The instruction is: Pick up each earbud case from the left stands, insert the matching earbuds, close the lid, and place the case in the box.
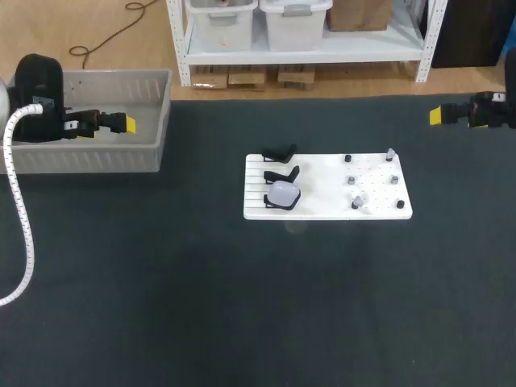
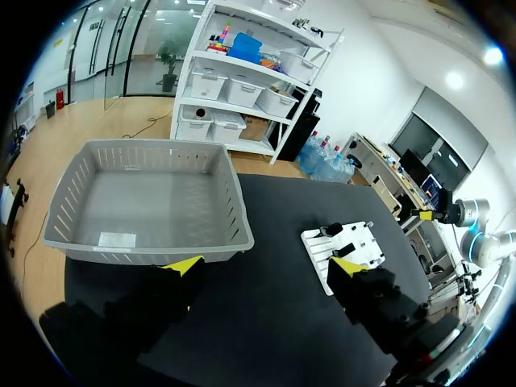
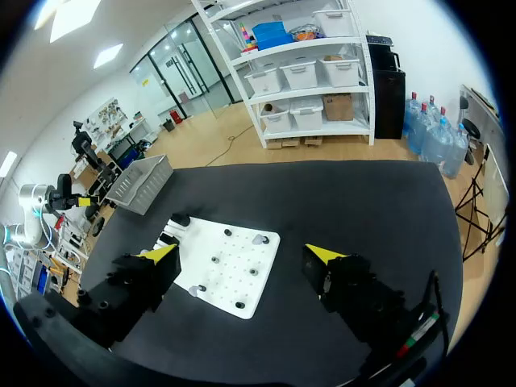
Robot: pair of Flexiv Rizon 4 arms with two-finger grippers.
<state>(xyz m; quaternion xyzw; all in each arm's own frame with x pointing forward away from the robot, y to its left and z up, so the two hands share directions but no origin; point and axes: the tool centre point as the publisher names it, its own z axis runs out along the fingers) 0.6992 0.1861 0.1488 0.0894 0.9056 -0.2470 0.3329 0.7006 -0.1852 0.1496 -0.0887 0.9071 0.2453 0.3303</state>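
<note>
Head view: the earbud case [image 1: 283, 193] sits on the front stand at the white board's [image 1: 318, 197] left end, mid-worktop, about equally far from both my hands. My left hand [image 1: 121, 122] is by the grey box [image 1: 89, 157], and my right hand [image 1: 442, 114] is off at the far right. Left wrist view: fingers wide, empty. Right wrist view: same, with the board just ahead.

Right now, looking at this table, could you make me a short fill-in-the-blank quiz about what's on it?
1. Of the three black stands on the white board, only ____ holds an earbud case.
2. The slatted box near the left gripper is coloured ____.
3. The left gripper and the right gripper both have their fingers ____, holding nothing.
Missing words: one; grey; open.
</note>
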